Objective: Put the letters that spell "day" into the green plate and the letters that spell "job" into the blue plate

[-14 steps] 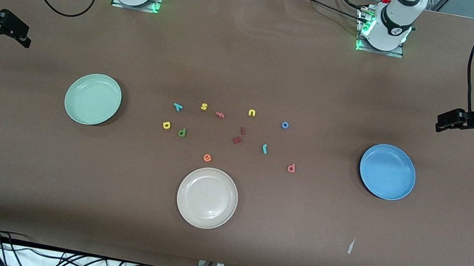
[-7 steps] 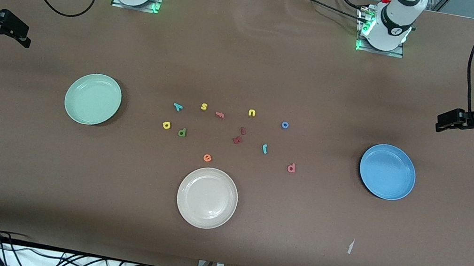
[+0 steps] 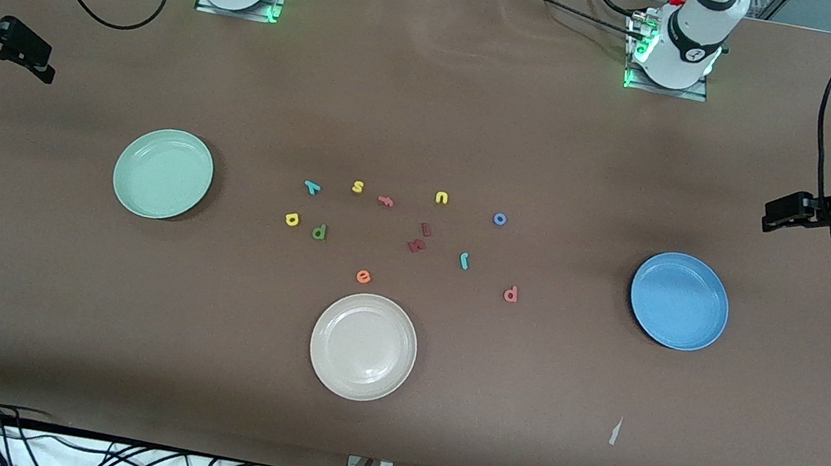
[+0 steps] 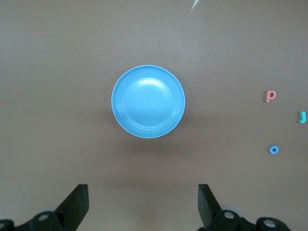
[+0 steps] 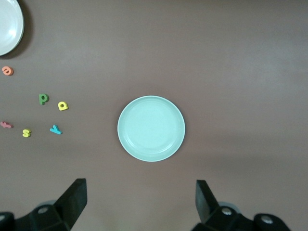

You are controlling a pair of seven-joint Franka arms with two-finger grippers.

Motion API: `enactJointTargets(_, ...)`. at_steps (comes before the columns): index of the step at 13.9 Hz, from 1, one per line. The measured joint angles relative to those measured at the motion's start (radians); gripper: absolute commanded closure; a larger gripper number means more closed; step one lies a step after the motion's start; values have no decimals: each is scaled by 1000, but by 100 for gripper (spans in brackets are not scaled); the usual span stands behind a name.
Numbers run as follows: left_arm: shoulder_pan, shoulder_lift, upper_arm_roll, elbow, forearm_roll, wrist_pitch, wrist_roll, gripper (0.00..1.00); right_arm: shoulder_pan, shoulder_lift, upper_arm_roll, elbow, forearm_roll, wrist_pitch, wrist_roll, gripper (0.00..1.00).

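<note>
Left gripper (image 3: 776, 217) still; letters unmoved. Both grippers apart, empty, right gripper (image 3: 41, 71) waiting. Next: reach for the plates.

The front view looks steeply down from high above the long edge of the brown-covered table (image 3: 382, 444) nearest the camera, facing the two arm bases on the farther edge, and takes in nearly the whole tabletop. Each wrist view looks straight down from well above the surface, with that gripper's dark fingertips (image 4: 77, 204) in frame. The left wrist view centres on the round glossy medium-blue plate (image 4: 148, 101), toward the left arm's end of the table; the right wrist view centres on the round glossy pale mint-green plate (image 5: 151, 128), toward the right arm's end. Both plates also show in the front view.
</note>
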Motion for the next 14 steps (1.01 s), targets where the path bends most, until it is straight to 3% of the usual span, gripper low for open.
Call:
enactJointTargets(3,-30,41,-5,1,0,8,0,0,60,14,4,-2,0,-35,2,0)
enactJointTargets(7,-149,132,-15,5,-7,31,-27,0,128,94,8,-25,0,-47,6,0)
enactJointTargets(10,-266,228,-18,5,-60,194,-247,0,209,219,10,-27,0,-3,25,0)
enactJointTargets(14,-393,382,-21,5,-68,419,-463,0,309,373,11,-28,0,182,199,0)
